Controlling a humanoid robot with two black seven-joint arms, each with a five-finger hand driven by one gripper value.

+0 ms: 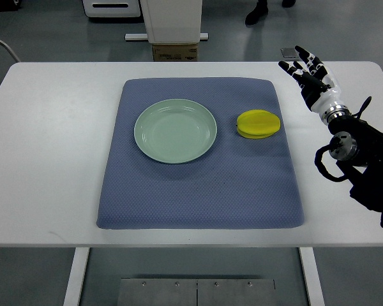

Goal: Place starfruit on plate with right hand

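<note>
Starfruit (258, 123) lies on the blue mat (201, 191), just right of the pale green plate (175, 131) and not touching it — its long axis runs left to right across the picture. It is bright yellow, with lengthwise ridges. Well apart over the white table (45, 159), the right hand (309, 73) hangs with fingers spread, holding nothing.
</note>
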